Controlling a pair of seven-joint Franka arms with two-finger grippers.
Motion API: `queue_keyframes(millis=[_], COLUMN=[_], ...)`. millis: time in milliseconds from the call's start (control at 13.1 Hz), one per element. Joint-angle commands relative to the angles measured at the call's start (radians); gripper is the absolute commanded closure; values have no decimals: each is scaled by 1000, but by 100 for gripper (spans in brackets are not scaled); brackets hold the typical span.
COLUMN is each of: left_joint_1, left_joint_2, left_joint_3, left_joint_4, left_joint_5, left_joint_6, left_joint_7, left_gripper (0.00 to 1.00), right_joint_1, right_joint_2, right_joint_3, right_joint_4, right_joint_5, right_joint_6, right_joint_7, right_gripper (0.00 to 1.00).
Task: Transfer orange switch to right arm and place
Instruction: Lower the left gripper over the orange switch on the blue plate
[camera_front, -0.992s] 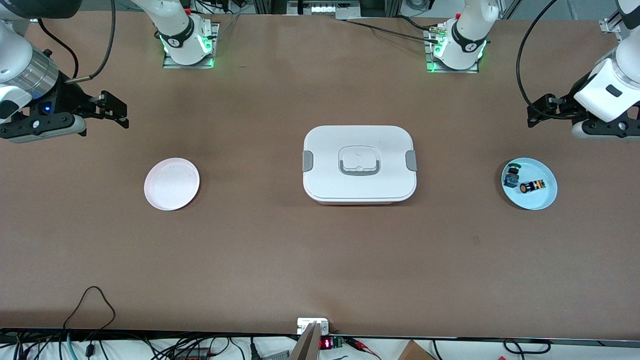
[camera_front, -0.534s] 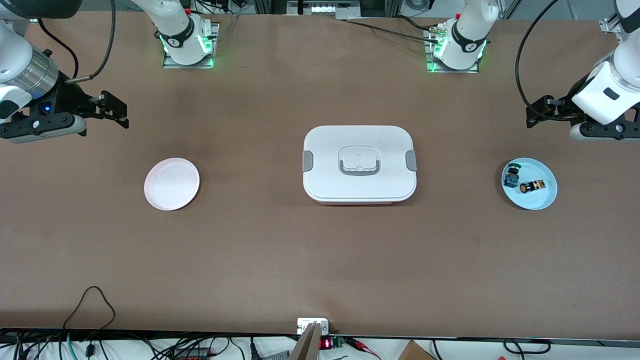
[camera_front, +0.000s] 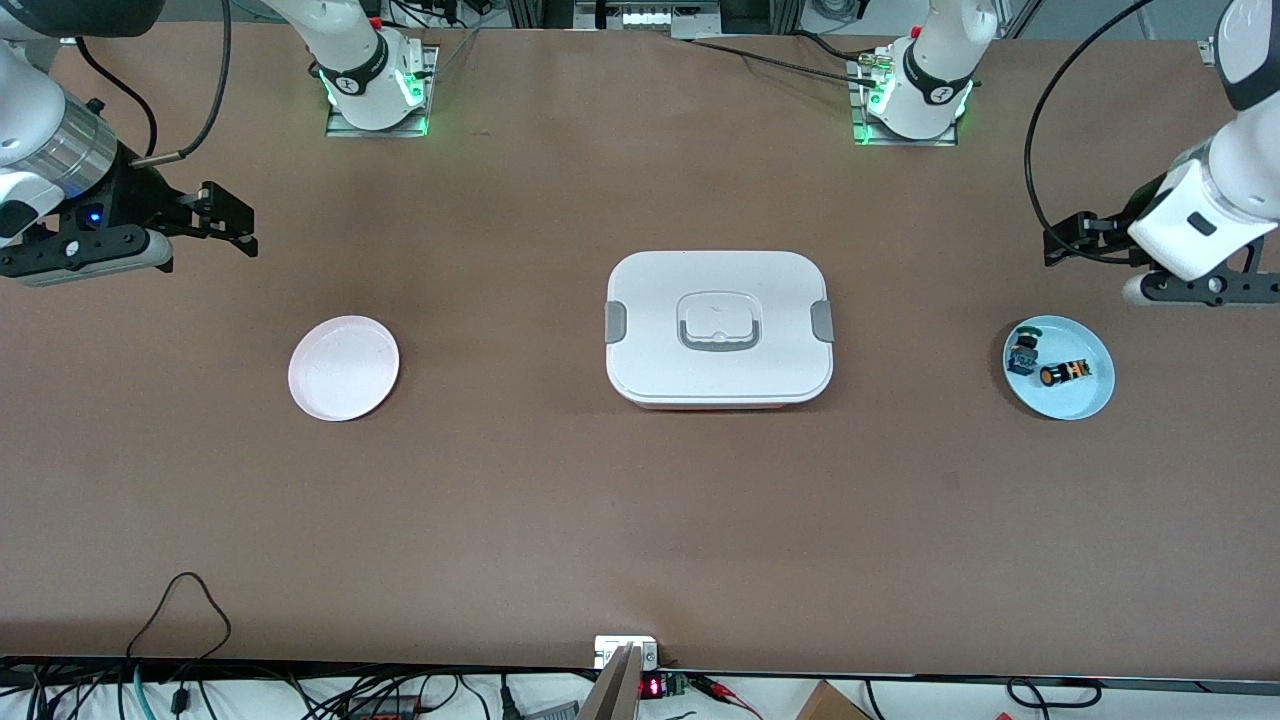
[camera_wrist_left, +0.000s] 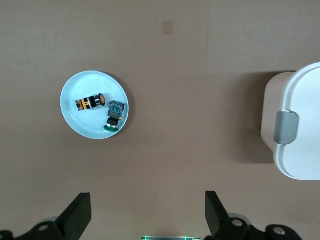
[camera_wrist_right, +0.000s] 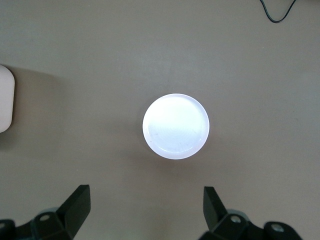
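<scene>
Orange switch (camera_front: 1062, 373): lies on its side in the blue plate (camera_front: 1085, 403), beside the green-capped switch (camera_front: 1023, 350).
Left gripper (camera_wrist_left: 147, 215): spread wide, empty, above bare table near the blue plate.
Right gripper (camera_wrist_right: 145, 212): spread wide, empty, waiting well apart from the blue plate.

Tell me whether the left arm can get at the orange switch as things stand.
Probably yes. The orange switch lies uncovered on the blue plate, beside the green-capped switch but apart from it. The left gripper, open, hangs over bare table close by.
</scene>
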Motion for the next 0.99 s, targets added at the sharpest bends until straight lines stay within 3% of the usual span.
queue_keyframes(millis=[0, 534, 915], left_joint_1=[68, 232, 254], left_joint_2=[72, 242, 316], left_joint_3=[4, 4, 4], left_joint_4=[39, 6, -80], left_joint_5=[45, 67, 66], left_joint_6=[-26, 140, 343], left_joint_7=[10, 45, 88], left_gripper=[0, 2, 4], right_joint_1=[-4, -4, -6], right_joint_2=[2, 2, 5], right_joint_3=[5, 6, 5], right_joint_4=[14, 16, 16], right_joint_5=[3, 1, 0], right_joint_6=[-12, -5, -2], right_joint_7=[9, 9, 7], right_gripper=[0, 0, 0])
